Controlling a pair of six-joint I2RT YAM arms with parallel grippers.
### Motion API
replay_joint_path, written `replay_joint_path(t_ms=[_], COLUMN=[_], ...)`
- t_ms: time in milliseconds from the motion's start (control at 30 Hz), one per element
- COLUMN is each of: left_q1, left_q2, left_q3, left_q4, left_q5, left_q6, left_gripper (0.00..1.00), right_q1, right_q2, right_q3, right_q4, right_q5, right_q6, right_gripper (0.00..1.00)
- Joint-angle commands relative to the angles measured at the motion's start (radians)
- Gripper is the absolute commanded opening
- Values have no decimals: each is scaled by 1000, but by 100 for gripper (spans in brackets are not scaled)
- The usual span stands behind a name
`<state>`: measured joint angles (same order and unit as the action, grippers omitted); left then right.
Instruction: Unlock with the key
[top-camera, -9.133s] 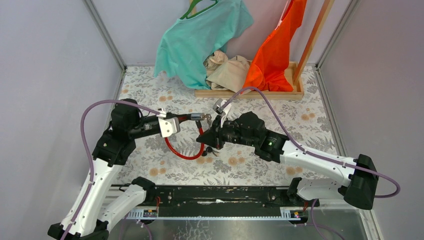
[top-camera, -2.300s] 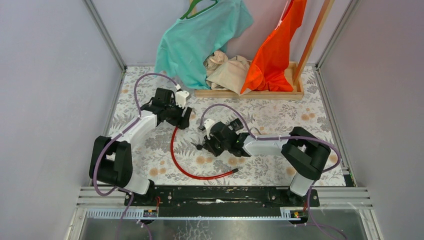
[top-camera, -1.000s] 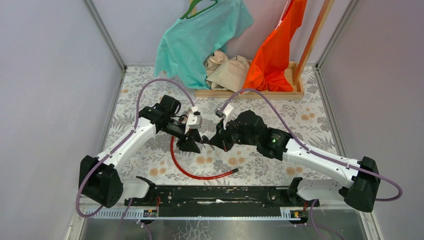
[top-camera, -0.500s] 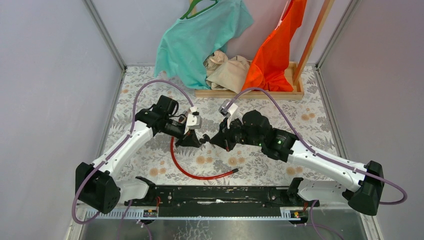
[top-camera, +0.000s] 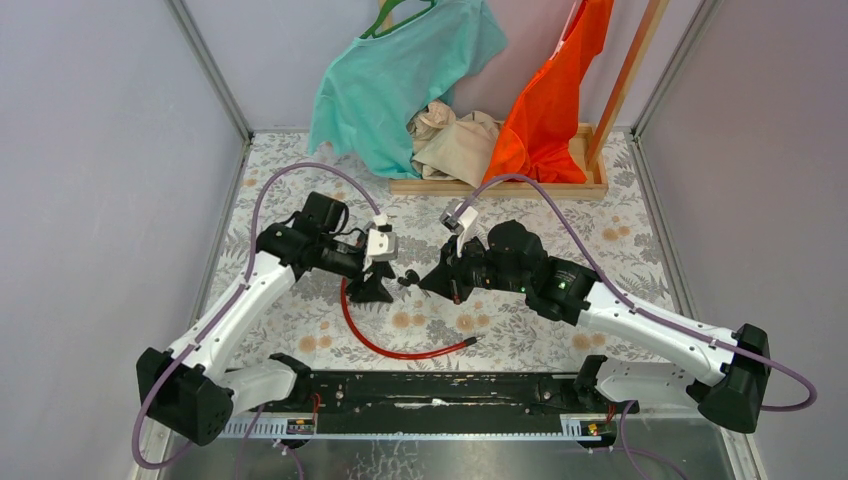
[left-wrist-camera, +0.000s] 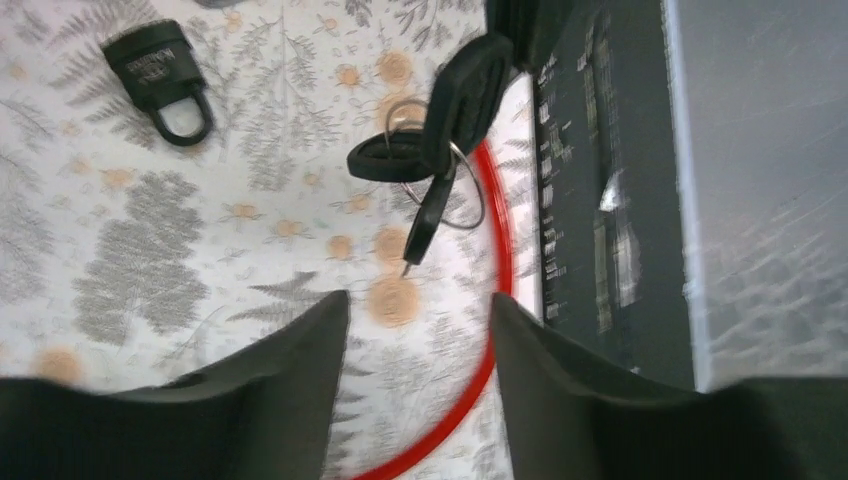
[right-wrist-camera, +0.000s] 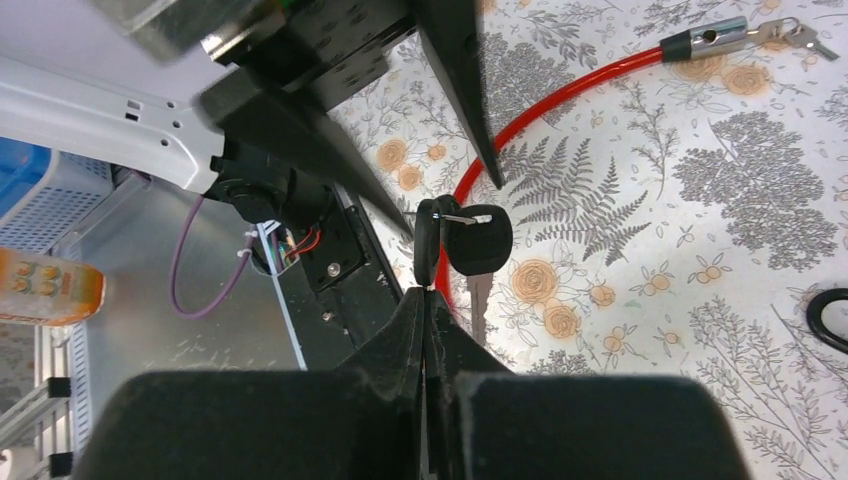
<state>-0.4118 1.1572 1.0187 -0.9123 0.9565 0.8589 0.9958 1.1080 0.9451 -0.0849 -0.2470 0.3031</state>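
Observation:
My right gripper (right-wrist-camera: 425, 292) is shut on one key of a bunch of black-headed keys (right-wrist-camera: 470, 240), holding it above the floral table. In the top view the key bunch (top-camera: 407, 278) hangs between the right gripper (top-camera: 432, 280) and my left gripper (top-camera: 385, 284). The left gripper (left-wrist-camera: 418, 300) stands open and empty, with the key bunch (left-wrist-camera: 440, 150) dangling a little beyond its tips. A small black padlock (left-wrist-camera: 160, 70) lies on the cloth, apart from both grippers. I cannot make it out in the top view.
A red cable (top-camera: 372, 335) curves over the table below the grippers. Its metal lock head (right-wrist-camera: 712, 38) has small keys (right-wrist-camera: 795, 33) beside it. A wooden tray (top-camera: 500, 186) with clothes stands at the back. A black rail (top-camera: 430, 392) runs along the near edge.
The left gripper closed near the key bunch, then opened again and drew back slightly to the left. The right gripper stayed shut on the key and hardly moved.

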Motion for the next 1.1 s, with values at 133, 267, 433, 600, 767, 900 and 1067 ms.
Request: replay_joint_path(t_ms=[133, 267, 433, 600, 767, 900, 1067], left_q1=[-2, -2, -3, -5, -9, -23, -40], left_q2=[-168, -253, -294, -323, -332, -332, -325], left_q3=[12, -44, -98, -123, -138, -145, -155], left_q4=[67, 188, 269, 300, 363, 407, 424], left_q5=[7, 11, 41, 39, 51, 50, 52], left_q6=[-136, -240, -336, -375, -442, -484, -495], left_gripper=[82, 82, 76, 67, 65, 62, 59], right_q1=[6, 6, 7, 6, 6, 6, 6], right_q2=[-27, -42, -49, -58, -62, -68, -71], right_q3=[90, 93, 107, 117, 103, 99, 94], right_q4=[58, 102, 124, 132, 155, 164, 182], right_q5=[-84, -103, -117, -117, -118, -118, -122], right_q6=[71, 113, 142, 152, 169, 175, 191], right_gripper=[0, 0, 0, 0, 0, 0, 0])
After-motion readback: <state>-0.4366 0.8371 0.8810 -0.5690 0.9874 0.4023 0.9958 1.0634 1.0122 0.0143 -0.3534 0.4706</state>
